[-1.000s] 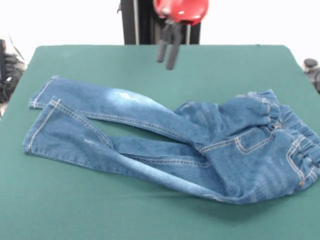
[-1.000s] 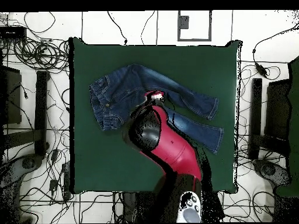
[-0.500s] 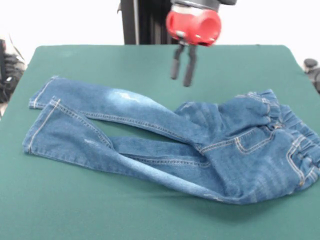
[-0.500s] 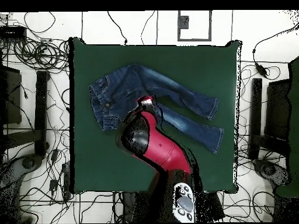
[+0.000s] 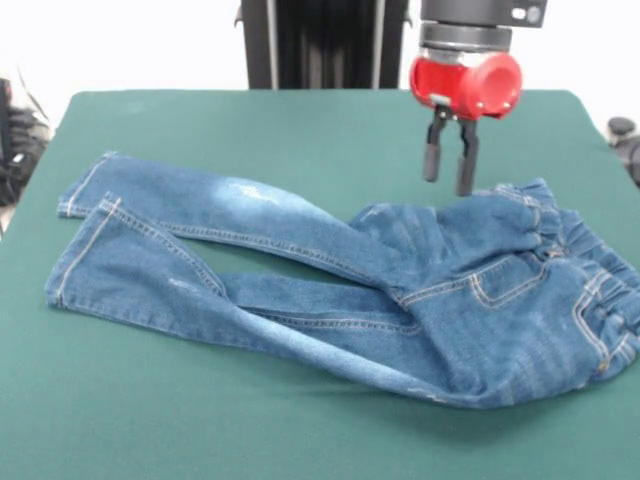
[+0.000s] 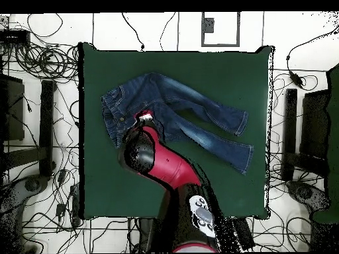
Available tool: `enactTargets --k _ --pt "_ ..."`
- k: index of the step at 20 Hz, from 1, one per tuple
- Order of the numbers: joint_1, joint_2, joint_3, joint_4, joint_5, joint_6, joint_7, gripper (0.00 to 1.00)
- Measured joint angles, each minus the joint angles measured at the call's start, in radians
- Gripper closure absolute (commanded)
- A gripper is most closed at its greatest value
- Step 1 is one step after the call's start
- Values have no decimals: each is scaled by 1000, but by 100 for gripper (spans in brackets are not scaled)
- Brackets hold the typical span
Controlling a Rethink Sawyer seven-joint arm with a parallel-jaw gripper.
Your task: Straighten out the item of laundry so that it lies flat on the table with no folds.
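The blue denim jeans (image 5: 350,275) lie on the dark green table (image 5: 250,120), with the legs reaching left and the gathered waistband (image 5: 600,300) at the right. The legs lie side by side. A flap of the seat (image 5: 500,220) is folded over near the waistband. My gripper (image 5: 448,170) hangs from the red wrist well above the far edge of that flap, with its black fingers (image 5: 431,160) a little apart and nothing between them. In the overhead view the jeans (image 6: 192,112) lie across the table (image 6: 218,73), and the red arm (image 6: 162,162) covers the gripper near the waist end.
The black pedestal (image 5: 320,45) stands at the table's far side. Dark gear sits off the left edge (image 5: 15,130) and off the right edge (image 5: 625,135). Cables (image 6: 40,59) lie on the floor all round the table.
My gripper has moved right in the front view and come lower, from above the bare far middle of the table to well above the folded seat. The jeans have not moved.
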Motion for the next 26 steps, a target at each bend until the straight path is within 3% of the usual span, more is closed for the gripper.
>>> enactTargets --k 26 --pt "-67 159 154 23 -51 -92 0 0"
